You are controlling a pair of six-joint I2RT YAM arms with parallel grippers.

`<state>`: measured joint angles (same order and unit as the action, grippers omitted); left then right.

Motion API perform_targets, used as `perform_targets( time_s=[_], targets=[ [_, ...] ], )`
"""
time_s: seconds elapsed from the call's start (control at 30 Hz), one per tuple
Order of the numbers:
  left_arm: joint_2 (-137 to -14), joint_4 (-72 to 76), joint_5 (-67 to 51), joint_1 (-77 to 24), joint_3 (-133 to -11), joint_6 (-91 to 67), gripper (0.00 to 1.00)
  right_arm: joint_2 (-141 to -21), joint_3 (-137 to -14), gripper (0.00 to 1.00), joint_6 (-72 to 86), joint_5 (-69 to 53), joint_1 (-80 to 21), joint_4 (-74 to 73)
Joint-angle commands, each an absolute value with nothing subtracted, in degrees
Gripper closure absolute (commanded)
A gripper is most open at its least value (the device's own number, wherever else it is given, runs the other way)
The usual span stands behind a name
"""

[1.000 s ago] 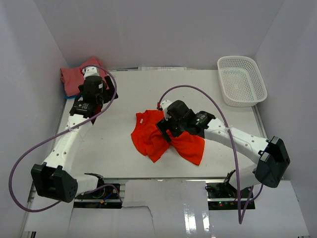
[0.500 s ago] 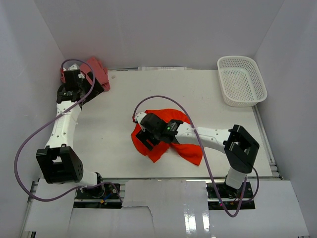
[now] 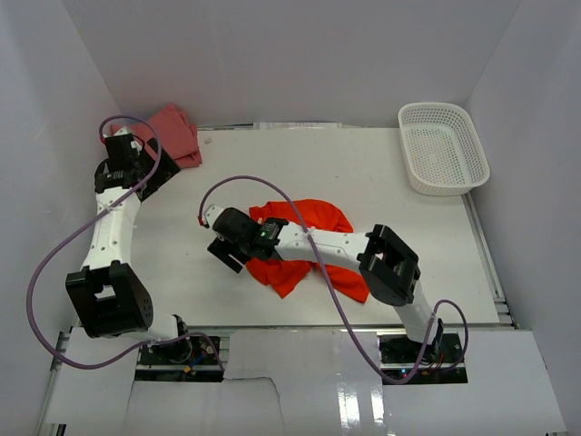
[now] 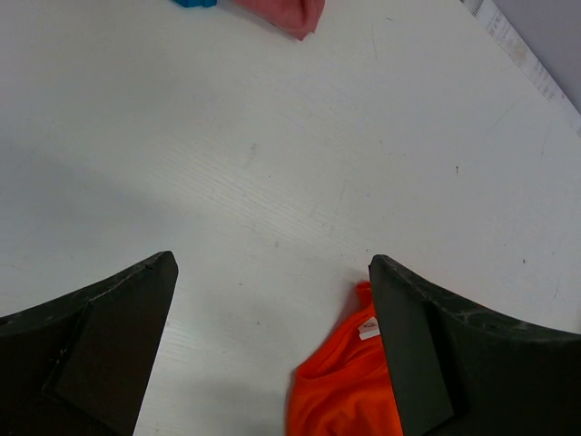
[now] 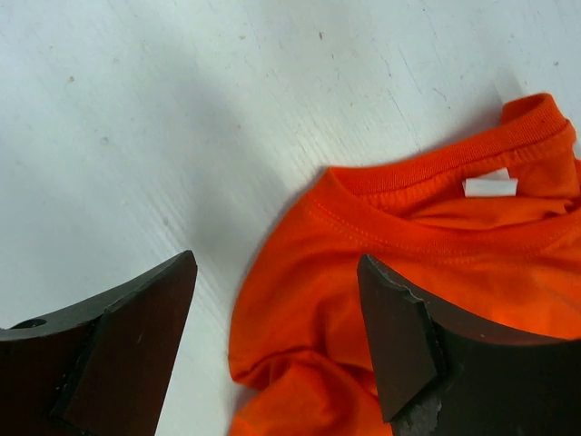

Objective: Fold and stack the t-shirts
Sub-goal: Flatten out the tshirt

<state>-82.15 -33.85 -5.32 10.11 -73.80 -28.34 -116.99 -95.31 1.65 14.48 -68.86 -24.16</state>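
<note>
The large orange-red t-shirt (image 3: 309, 238) lies crumpled in the middle of the table, its collar and white tag (image 5: 490, 186) facing my right wrist camera. My right gripper (image 3: 225, 254) hangs open over the shirt's left edge, and cloth (image 5: 436, 272) shows below and between its fingers (image 5: 277, 336) without being pinched. The salmon-pink t-shirt (image 3: 172, 132) sits at the back left corner, with a sliver of blue t-shirt (image 4: 193, 3) beside it. My left gripper (image 3: 152, 175) is raised near the pink shirt, open and empty (image 4: 272, 345), with the orange shirt (image 4: 340, 391) far below it.
A white mesh basket (image 3: 442, 148) stands at the back right corner. Purple cables loop from both arms over the table (image 3: 363, 173). White walls close in the left, back and right sides.
My right arm swept left across the orange shirt to its left edge, its jaws narrowing slightly. My left arm moved leftward near the pink shirt.
</note>
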Motion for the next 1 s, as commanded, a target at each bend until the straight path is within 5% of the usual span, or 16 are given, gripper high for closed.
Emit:
perform_targets(
  time_s=[0.0,0.27,0.97],
  targets=[
    [-79.28,-32.87,-6.68,11.07,-73.21,-29.0,0.02,-119.96,-99.92,0.22,0.7,15.55,-68.82,-26.28],
    [-77.87,-32.08,-6.86,11.16,-71.11,-29.36,0.02,-128.23,-110.82,0.26,2.72,15.03,-66.45,-30.58],
    [-77.34,-31.47,-6.5,11.16,-70.23,-28.48,0.02,-131.84,-111.53,0.32,7.2,12.66,-63.28,-32.52]
  ],
)
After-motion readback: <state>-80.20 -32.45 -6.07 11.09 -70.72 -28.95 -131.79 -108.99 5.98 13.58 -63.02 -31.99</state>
